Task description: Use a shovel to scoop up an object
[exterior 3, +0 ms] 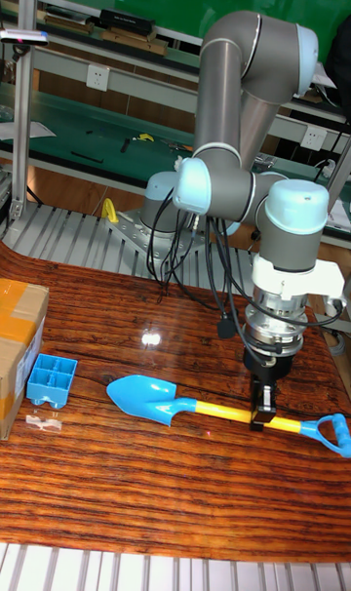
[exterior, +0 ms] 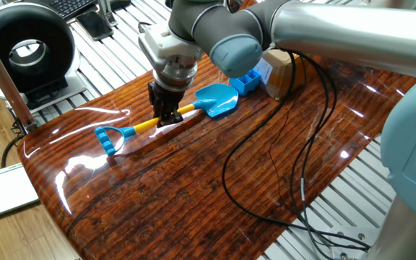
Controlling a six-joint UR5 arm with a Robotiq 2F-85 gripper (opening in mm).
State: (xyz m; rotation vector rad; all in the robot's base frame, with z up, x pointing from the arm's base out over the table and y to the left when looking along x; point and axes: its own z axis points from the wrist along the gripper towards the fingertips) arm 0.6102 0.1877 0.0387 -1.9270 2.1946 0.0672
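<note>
The shovel is held just above the wooden table, its light-blue blade (exterior: 217, 100) (exterior 3: 143, 397) pointing at the object, its yellow shaft (exterior: 144, 126) (exterior 3: 226, 411) running back to the blue D-loop end (exterior: 108, 139) (exterior 3: 333, 432). My gripper (exterior: 167, 118) (exterior 3: 261, 411) stands upright over the middle of the shaft, fingers down on both sides of it, shut on the shaft. The object, a small blue four-compartment tray (exterior: 248, 81) (exterior 3: 52, 378), rests a short gap beyond the blade tip, apart from it.
A brown cardboard box (exterior: 280, 74) (exterior 3: 19, 342) stands right behind the tray. Black cables (exterior: 266, 166) trail across the table (exterior: 165, 195) from the arm. A black round device (exterior: 26, 49) sits off the table's far corner, with metal slats around.
</note>
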